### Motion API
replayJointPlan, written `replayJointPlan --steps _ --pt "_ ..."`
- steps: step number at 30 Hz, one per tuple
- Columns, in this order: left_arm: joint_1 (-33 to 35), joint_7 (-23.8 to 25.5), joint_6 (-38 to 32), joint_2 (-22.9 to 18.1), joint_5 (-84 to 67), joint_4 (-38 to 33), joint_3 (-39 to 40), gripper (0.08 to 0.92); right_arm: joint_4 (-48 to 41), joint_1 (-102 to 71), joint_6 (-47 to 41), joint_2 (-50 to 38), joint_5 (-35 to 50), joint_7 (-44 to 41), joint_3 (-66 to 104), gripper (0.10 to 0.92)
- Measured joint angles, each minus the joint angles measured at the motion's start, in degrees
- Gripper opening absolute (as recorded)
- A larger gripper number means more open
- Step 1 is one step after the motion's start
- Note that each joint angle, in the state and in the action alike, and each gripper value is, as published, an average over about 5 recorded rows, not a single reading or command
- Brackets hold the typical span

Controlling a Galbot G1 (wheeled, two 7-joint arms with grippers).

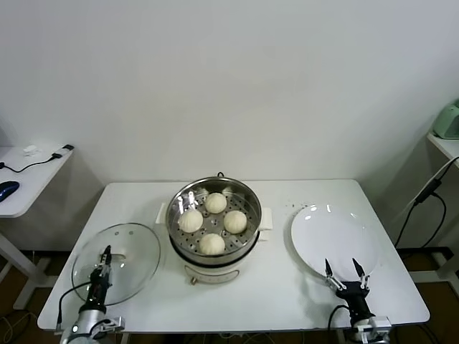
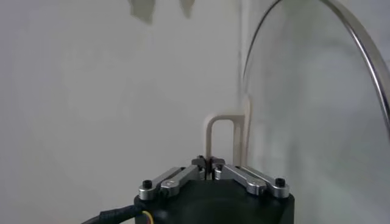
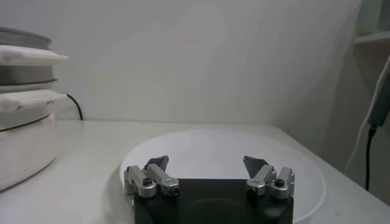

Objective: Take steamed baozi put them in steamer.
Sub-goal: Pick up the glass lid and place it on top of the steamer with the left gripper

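Observation:
The steel steamer [image 1: 247,204] stands on its white base at the table's middle. Four creamy-white baozi lie on its perforated tray: one at the back [image 1: 216,202], one at the left [image 1: 190,221], one at the right [image 1: 235,221], one at the front [image 1: 211,244]. My left gripper [image 1: 106,252] is shut, low over the glass lid; in the left wrist view [image 2: 209,163] the lid's loop handle shows between its fingertips. My right gripper [image 1: 344,271] is open and empty at the white plate's near edge, as the right wrist view [image 3: 206,163] also shows.
The round glass lid [image 1: 136,251] lies flat on the table's left; its loop handle [image 2: 222,131] is held in my left fingertips. The empty white plate [image 1: 333,233] lies at the right. The steamer's side [image 3: 24,122] shows in the right wrist view. Side tables flank the table.

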Motion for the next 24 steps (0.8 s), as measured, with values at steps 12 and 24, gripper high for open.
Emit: replayJointPlan --steps 12,24 --pt "5.9 8.9 2.1 6.0 -9.9 -16.9 -4.9 0.132 1.5 -0.2 -2.4 0.0 -2.0 0.9 1.2 0.823" --pt "4.7 22.4 12.7 8.5 -12.1 -34.2 -0.5 0.132 3.3 -0.9 -3.6 0.2 -5.3 1.3 1.5 0.823"
